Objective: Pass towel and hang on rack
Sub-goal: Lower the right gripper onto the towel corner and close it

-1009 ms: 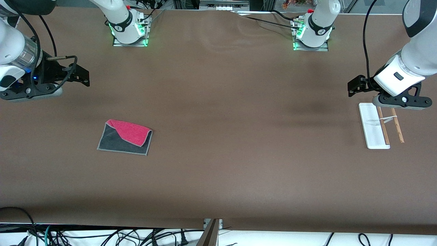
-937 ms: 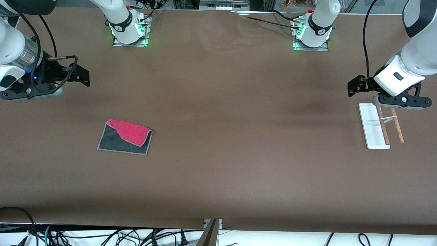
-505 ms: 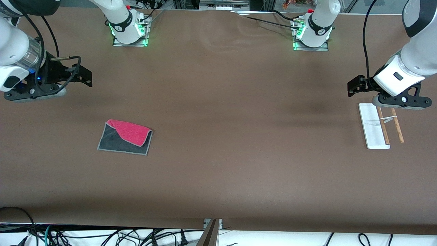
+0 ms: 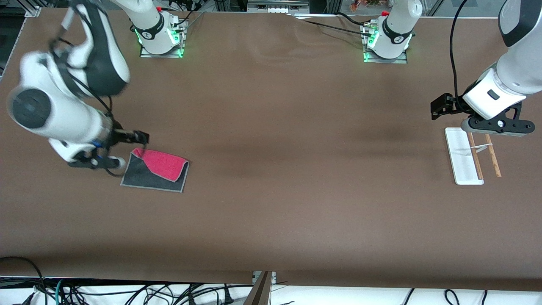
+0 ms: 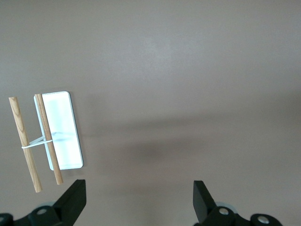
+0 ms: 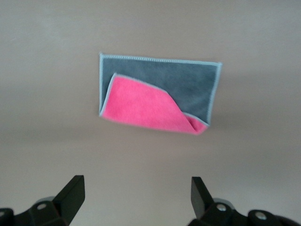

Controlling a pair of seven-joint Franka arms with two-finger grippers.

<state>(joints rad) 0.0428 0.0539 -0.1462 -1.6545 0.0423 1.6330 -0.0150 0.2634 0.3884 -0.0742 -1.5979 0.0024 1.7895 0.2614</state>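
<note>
The towel point(image 4: 155, 170) lies flat on the brown table point(image 4: 271, 178) toward the right arm's end, dark grey side up, with one corner folded over so that a pink-red flap shows; a pale stitched edge runs around it. The right gripper point(image 4: 111, 149) hangs over the table just beside the towel's edge, on the side toward the right arm's end, with its fingers point(image 6: 70, 194) spread wide and nothing between them; in the right wrist view the towel point(image 6: 159, 94) lies clear of both fingertips. The rack point(image 4: 470, 155) sits well apart from the towel, at the left arm's end of the table: a flat white base with two thin wooden rods point(image 4: 491, 155) beside it, joined by a pale band. The left gripper point(image 4: 494, 124) waits over the end of the rack farther from the front camera, its fingers point(image 5: 74, 199) wide apart and holding nothing, with the rack point(image 5: 63, 129) in sight below it in the left wrist view.
</note>
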